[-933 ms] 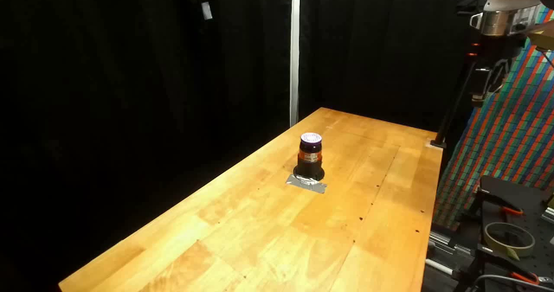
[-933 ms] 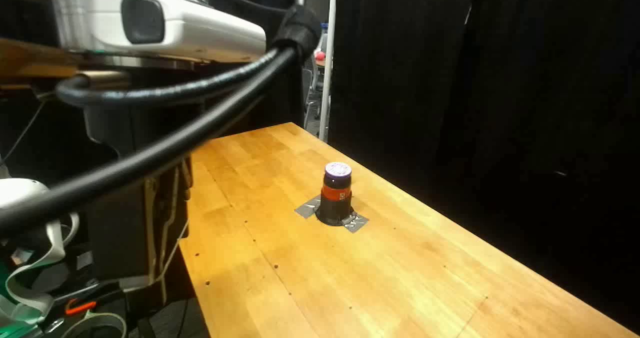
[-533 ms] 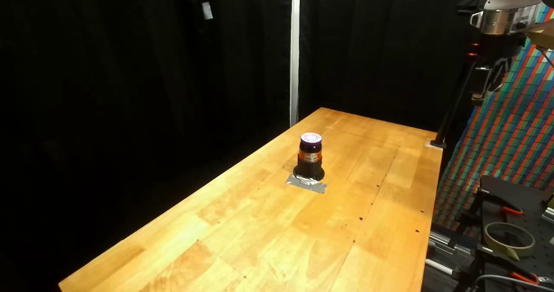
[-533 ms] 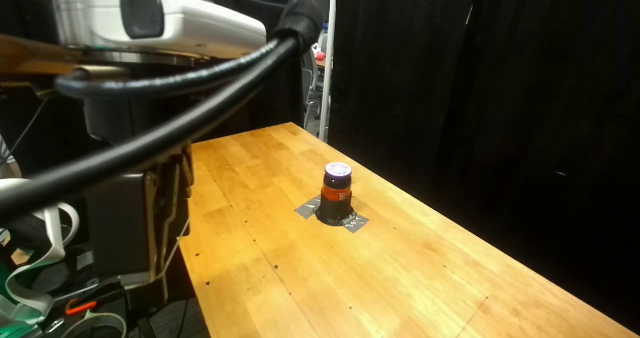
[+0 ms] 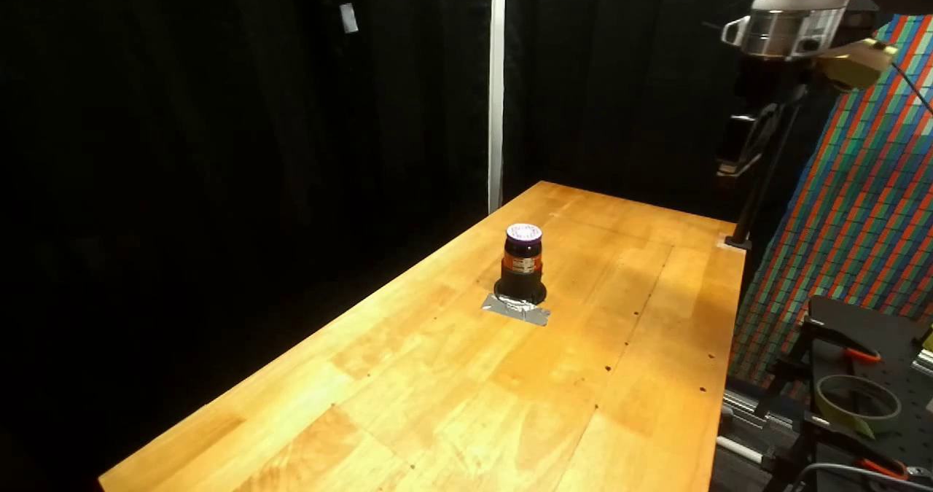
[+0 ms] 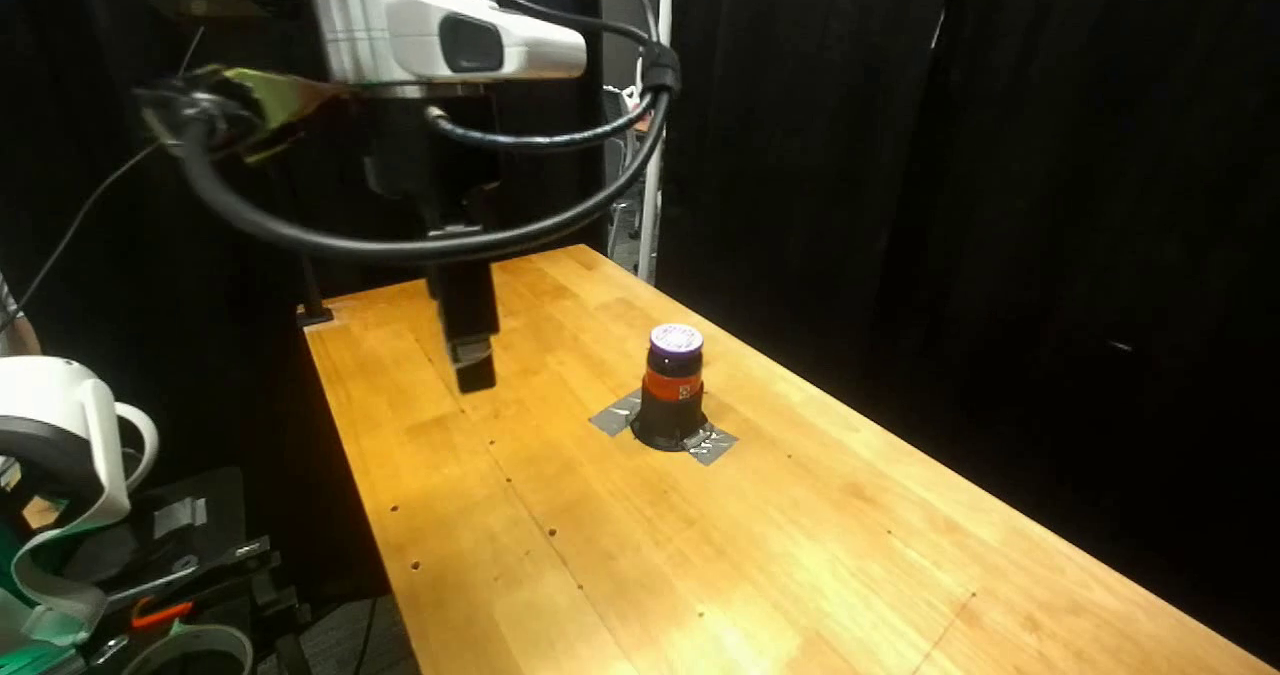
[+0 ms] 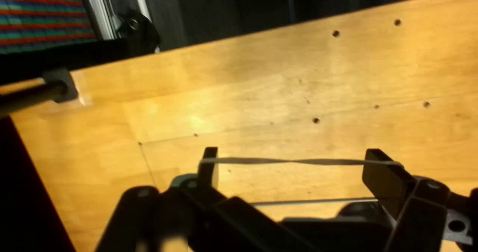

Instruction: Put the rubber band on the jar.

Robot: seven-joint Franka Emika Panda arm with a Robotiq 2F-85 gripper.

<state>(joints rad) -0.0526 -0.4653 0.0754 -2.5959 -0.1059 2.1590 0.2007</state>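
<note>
The jar (image 5: 522,264) is small and dark, with an orange label and a purple-rimmed lid with a pale printed top. It stands upright in a black round base fixed to the wooden table with grey tape, and also shows in an exterior view (image 6: 672,387). In the wrist view my gripper (image 7: 292,154) is open. The rubber band (image 7: 254,161), thin and grey, is stretched around both fingers; its near strand is slightly twisted. My gripper (image 6: 474,367) is above the table, to one side of the jar and apart from it. The jar is not clearly visible in the wrist view.
A black post (image 5: 738,241) is clamped at a table corner and also shows in the wrist view (image 7: 61,89). A dark side table with a tape roll (image 5: 856,403) stands beside the wooden table (image 5: 466,397). A thick black cable (image 6: 400,247) loops from the arm.
The arm and gripper have moved from beside the table's edge to above the table, closer to the jar. The jar has not moved.
</note>
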